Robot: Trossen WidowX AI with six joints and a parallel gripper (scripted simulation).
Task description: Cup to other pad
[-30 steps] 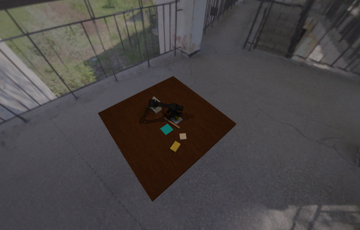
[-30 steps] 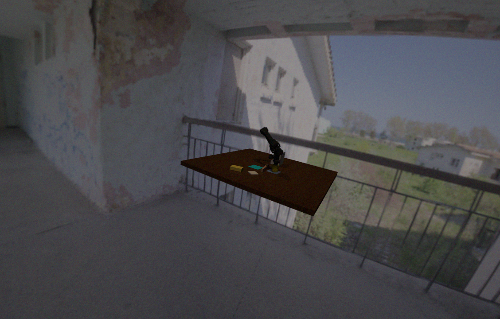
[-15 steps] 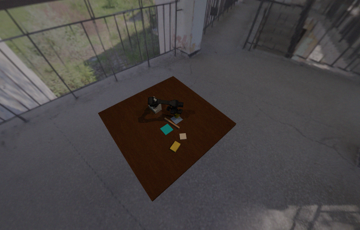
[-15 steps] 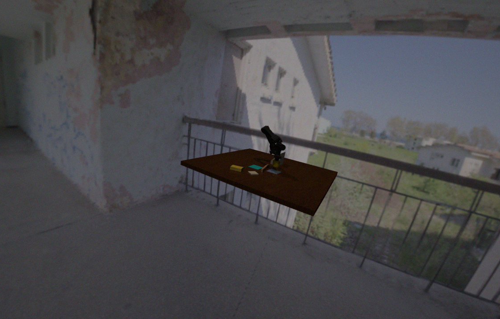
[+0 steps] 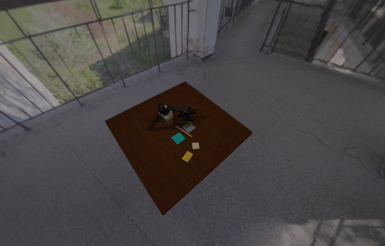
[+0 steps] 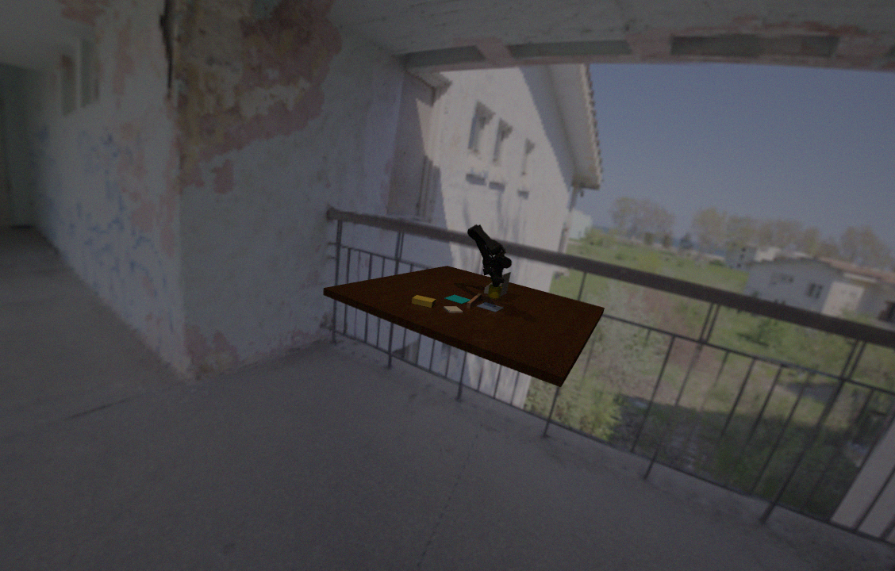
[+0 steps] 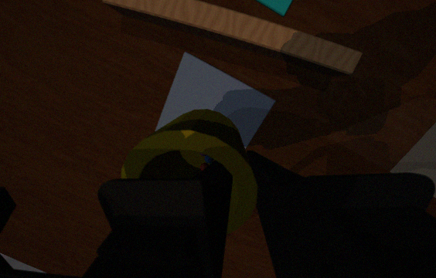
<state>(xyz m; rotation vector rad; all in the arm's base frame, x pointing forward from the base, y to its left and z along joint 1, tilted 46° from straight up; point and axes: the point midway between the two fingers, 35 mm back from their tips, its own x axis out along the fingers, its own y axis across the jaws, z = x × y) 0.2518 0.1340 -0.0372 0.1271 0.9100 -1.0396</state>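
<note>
Now the gripper (image 7: 237, 181) is clamped on the wall of the yellow cup (image 7: 195, 154), one finger down inside the mouth and the other outside the rim. The cup hangs over the near corner of the pale grey pad (image 7: 210, 96); from the wrist view it seems tilted, though whether its base is clear of the pad I cannot tell. A few marbles (image 7: 204, 164) show as small red and blue specks just inside.

To do the carry well, I would judge it best to bring the cup upright first, lift straight up, then travel slowly and level toward the teal pad (image 5: 177, 138), which I take to be the goal. The wooden strip (image 5: 183, 131) lies between the two pads, so the base should pass well above it. Lower until the base rests flat before opening.

The dark brown table (image 5: 218, 134) also carries a small beige block (image 5: 195, 145) and a yellow block (image 5: 187, 156). It stands on a dim concrete balcony beside a metal railing (image 6: 650, 284)
</note>
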